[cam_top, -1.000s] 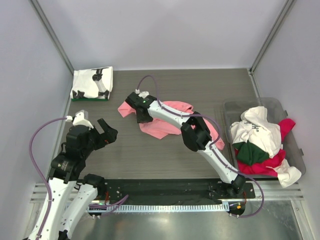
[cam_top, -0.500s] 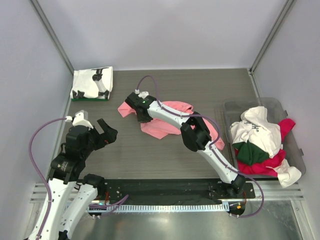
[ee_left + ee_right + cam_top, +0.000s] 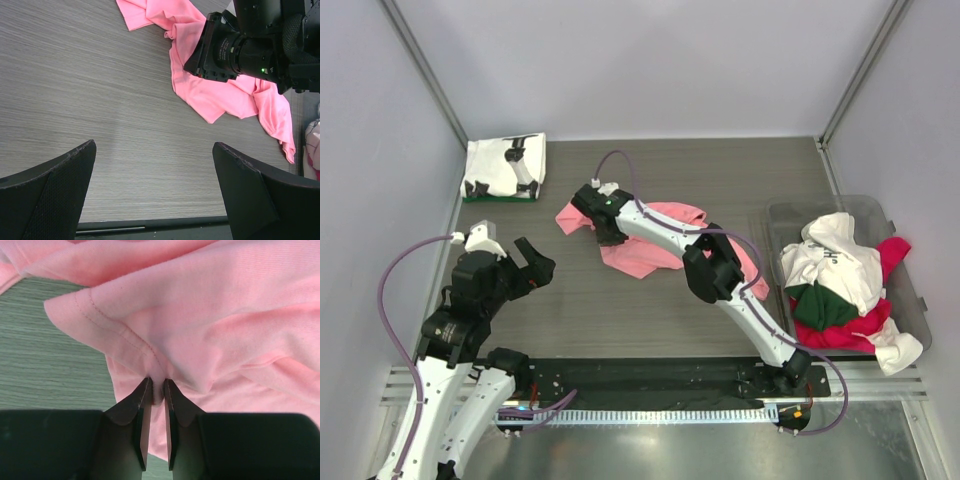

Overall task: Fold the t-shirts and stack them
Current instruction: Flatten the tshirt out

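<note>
A salmon-pink t-shirt (image 3: 642,258) lies crumpled at the table's middle; it also shows in the left wrist view (image 3: 215,97). My right gripper (image 3: 608,233) sits at its left part, shut on a pinched fold of pink cloth near a stitched hem (image 3: 158,386). My left gripper (image 3: 534,262) hovers over bare table to the left of the shirt, open, with nothing between its fingers (image 3: 154,146). A folded white t-shirt with black print (image 3: 505,166) rests at the back left corner on a dark green one (image 3: 500,199).
A clear bin (image 3: 795,213) at the right holds a heap of t-shirts: white (image 3: 835,262), dark green (image 3: 820,306) and red (image 3: 890,255). Grey walls close off the table at the back and sides. The right arm's body (image 3: 260,45) looms over the pink shirt.
Hardly anything differs in the top view: the right arm has shifted only very slightly over the pink shirt, and the left arm has stayed put.
</note>
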Robot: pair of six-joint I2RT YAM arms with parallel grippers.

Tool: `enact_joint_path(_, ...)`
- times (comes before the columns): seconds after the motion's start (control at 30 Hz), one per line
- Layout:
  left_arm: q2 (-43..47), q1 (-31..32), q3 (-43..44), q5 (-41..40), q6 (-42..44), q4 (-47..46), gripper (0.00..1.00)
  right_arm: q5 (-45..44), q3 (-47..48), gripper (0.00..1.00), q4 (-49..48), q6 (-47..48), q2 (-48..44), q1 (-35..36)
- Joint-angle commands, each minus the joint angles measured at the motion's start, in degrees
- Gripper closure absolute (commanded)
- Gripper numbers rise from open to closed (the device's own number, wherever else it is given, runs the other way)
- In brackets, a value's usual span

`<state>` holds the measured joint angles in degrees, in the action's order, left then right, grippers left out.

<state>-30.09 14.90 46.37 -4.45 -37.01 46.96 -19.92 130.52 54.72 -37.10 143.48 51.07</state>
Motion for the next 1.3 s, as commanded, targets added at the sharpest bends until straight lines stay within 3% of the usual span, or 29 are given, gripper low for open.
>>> enact_joint_path(0.0, 0.5, 0.1, 0.2, 0.2, 0.5, -2.1, 0.0, -1.3, 1.0, 0.78, 0.9, 0.9, -5.0, 0.3)
enact_joint_path(0.23, 0.4, 0.2, 0.2, 0.2, 0.5, -2.1, 0.0, -1.5, 1.1, 0.91, 0.9, 1.1, -5.6, 0.3)
enact_joint_path(0.33, 0.3, 0.2, 0.3, 0.1, 0.5, -2.0, 0.01, -2.0, 1.0, 0.92, 1.1, 1.1, -6.5, 0.3)
enact_joint_path(0.73, 0.2, 0.2, 0.2, -0.1, 0.5, -2.1, 0.0, -2.3, -0.4, 0.89, 1.8, 1.7, -9.1, -0.1)
enact_joint_path(1.07, 0.0, 0.2, 0.3, -0.3, 0.5, -2.0, 0.0, -0.8, -1.8, 0.81, 1.5, 1.2, -8.6, -0.1)
enact_joint_path(1.2, 0.0, 0.2, 0.3, -0.4, 0.5, -2.0, 0.0, -0.7, -2.3, 0.99, 1.4, 1.2, -8.6, -0.1)
enact_joint_path(1.27, 0.0, 0.2, 0.4, -0.6, 0.5, -2.0, 0.0, -0.5, -2.5, 0.99, 1.4, 1.3, -8.8, -0.1)
